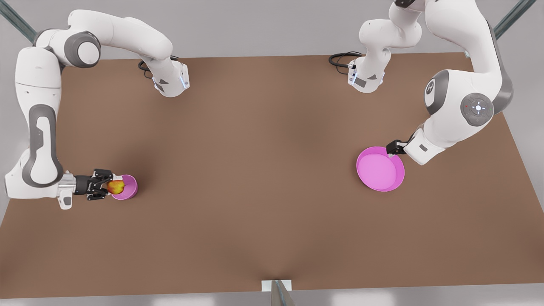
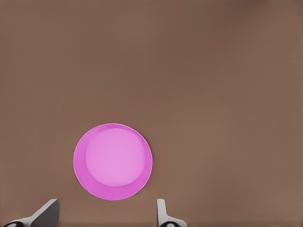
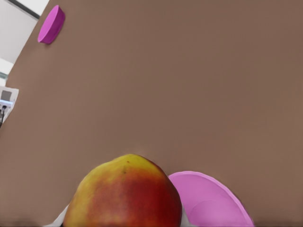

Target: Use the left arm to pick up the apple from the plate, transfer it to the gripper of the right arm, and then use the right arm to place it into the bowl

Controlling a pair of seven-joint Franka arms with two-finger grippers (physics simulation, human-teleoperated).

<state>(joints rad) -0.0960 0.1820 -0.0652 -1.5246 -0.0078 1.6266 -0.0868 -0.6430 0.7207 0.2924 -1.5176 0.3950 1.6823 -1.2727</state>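
Handoff's done, apple's hanging right at the bowl, just the drop left.

The right tool [image 1: 106,187] at the front view's left is clamped on the apple [image 1: 115,186], which sits at the near rim of the bowl [image 1: 127,188], looks like over the edge rather than dead centre, so I'd guess it wants a nudge further in before letting go. The left tool [image 1: 394,148] waits by the far edge of the plate [image 1: 379,168] on the front view's right, fingers [image 2: 45,213] spread apart and empty, plate bare. Loads of open brown worktop [image 1: 263,178] between the two dishes, and the bowl stands fairly near the worktop's left edge, so a bounce that way could roll off.
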